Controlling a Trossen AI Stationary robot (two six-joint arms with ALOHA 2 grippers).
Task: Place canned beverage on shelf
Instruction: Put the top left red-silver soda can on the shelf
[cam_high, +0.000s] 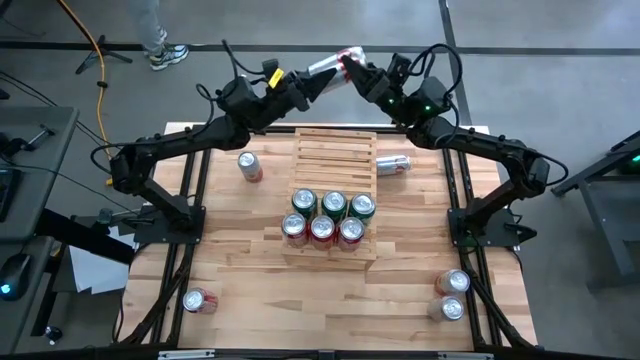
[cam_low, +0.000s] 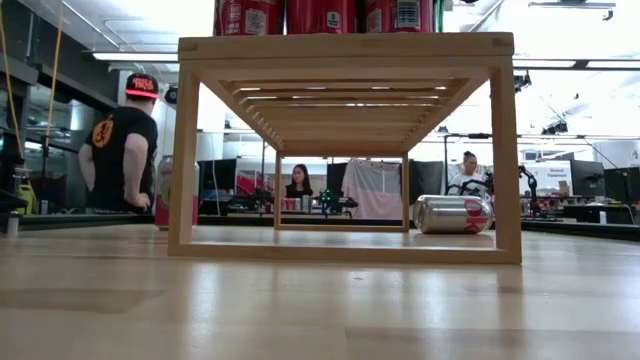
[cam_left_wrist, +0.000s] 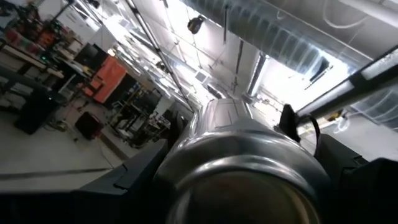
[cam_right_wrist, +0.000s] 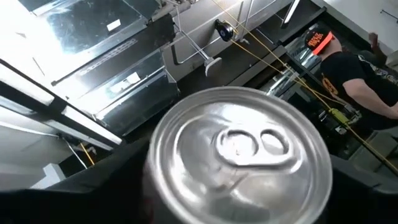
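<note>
A silver canned beverage (cam_high: 328, 66) hangs in the air beyond the table's far edge, between my two grippers. My left gripper (cam_high: 312, 76) is shut on it; the left wrist view looks onto its hollow base (cam_left_wrist: 242, 186). My right gripper (cam_high: 356, 70) faces it, open, with its fingers on either side of the can's top end (cam_right_wrist: 239, 149); I cannot tell whether they touch. The pale-wood slatted shelf (cam_high: 335, 150) stands mid-table, with several red and green cans (cam_high: 325, 218) upright on its near tiers. My left gripper pinches the can's side wall (cam_left_wrist: 186, 146) near the base end between its two fingers. The fingers lie along the can, slanting upward from the table's left. The can is lifted clear of everything, its top end pointing toward my right gripper.
One can stands left of the shelf (cam_high: 249, 165) and another lies on its side to the right (cam_high: 392, 163) (cam_low: 453, 214). One more stands at the near left (cam_high: 199, 300), and two stand at the near right (cam_high: 450, 295). People are in the room behind the table (cam_low: 120, 140).
</note>
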